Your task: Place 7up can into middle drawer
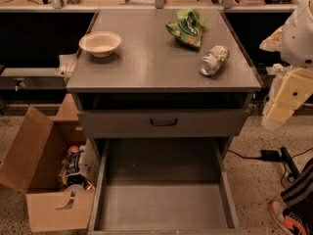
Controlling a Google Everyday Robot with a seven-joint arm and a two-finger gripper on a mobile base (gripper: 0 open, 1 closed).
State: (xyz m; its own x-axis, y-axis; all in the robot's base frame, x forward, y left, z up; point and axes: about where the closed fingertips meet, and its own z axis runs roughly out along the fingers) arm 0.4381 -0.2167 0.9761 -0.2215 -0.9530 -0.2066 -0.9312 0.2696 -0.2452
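Approach stage: 7up can (213, 60) lies sideways on cabinet top (146, 58), ungrasped; middle drawer (164, 199) open. Gripper (286, 99) beside cabinet, apart from can, open. Next: reach, grasp can.

I see the 7up can (213, 60) lying on its side on the cabinet top (146, 62), towards the right and near edge. It is a small silvery can with green markings. Its length runs diagonally, with one shiny round end turned towards me and to the left.

Below the top, the middle drawer (161, 204) is pulled well out towards me. It is wide, deep grey metal with a plain flat floor and thin side walls, and nothing lies in it.

My gripper (281, 109) hangs at the right edge of the scene, beside the cabinet, apart from the can.
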